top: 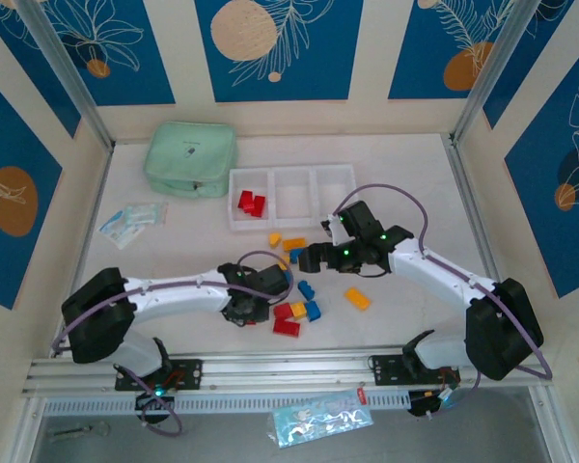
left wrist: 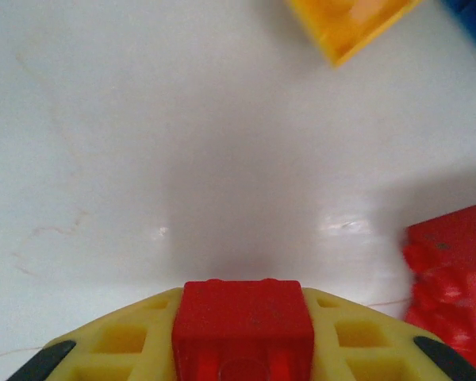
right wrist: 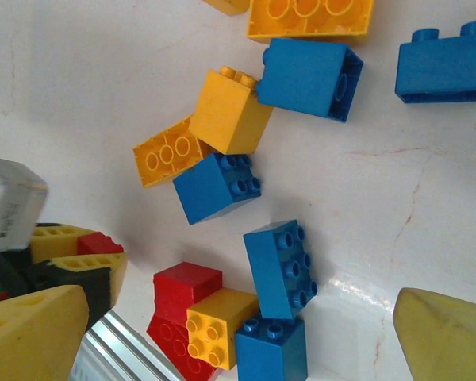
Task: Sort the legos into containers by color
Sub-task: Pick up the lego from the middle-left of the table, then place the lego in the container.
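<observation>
My left gripper (top: 243, 313) is shut on a small red lego (left wrist: 242, 313), pinched between its yellow fingers (left wrist: 119, 343) just above the table. That hold also shows at the left edge of the right wrist view, red lego (right wrist: 100, 242). My right gripper (right wrist: 239, 329) hangs open over a cluster of blue (right wrist: 278, 267), yellow (right wrist: 214, 327) and red (right wrist: 186, 287) legos. The three joined white containers (top: 291, 224) stand at the back; the left one holds red legos (top: 251, 203), the other two look bare. My right gripper (top: 311, 258) is just in front of them.
A mint-green pouch (top: 190, 159) lies back left and a clear plastic bag (top: 132, 220) lies left. Loose legos spread from the yellow one (top: 275, 238) near the bins to an orange one (top: 357, 298). An aluminium rail (top: 289, 365) lines the front edge.
</observation>
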Robot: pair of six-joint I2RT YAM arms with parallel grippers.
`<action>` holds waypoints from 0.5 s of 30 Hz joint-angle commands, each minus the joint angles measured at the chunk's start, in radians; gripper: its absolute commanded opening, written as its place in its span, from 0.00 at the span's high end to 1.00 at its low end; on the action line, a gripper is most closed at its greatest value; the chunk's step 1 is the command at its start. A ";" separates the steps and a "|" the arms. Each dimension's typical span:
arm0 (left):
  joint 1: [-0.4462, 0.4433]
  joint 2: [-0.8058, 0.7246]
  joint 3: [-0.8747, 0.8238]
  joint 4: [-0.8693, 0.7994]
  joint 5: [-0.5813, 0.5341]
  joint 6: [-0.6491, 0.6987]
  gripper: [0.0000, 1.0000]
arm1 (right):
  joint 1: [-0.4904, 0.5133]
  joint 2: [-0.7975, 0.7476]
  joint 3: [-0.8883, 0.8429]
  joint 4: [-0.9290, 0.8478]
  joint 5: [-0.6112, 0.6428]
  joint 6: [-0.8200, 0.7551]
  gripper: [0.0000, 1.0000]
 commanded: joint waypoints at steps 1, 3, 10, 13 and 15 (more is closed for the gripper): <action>0.034 -0.053 0.073 -0.095 -0.102 0.086 0.72 | 0.012 -0.007 0.055 0.006 -0.024 -0.010 0.01; 0.078 -0.066 0.106 -0.100 -0.118 0.144 0.73 | 0.020 -0.001 0.069 0.016 -0.022 -0.004 0.01; 0.266 -0.031 0.246 -0.017 -0.137 0.377 0.74 | 0.028 0.020 0.116 0.067 0.013 0.017 0.01; 0.353 0.044 0.337 0.033 -0.130 0.470 0.74 | 0.025 0.035 0.144 0.088 0.030 0.030 0.01; 0.405 0.116 0.405 0.071 -0.105 0.530 0.73 | 0.022 0.044 0.159 0.100 0.045 0.033 0.01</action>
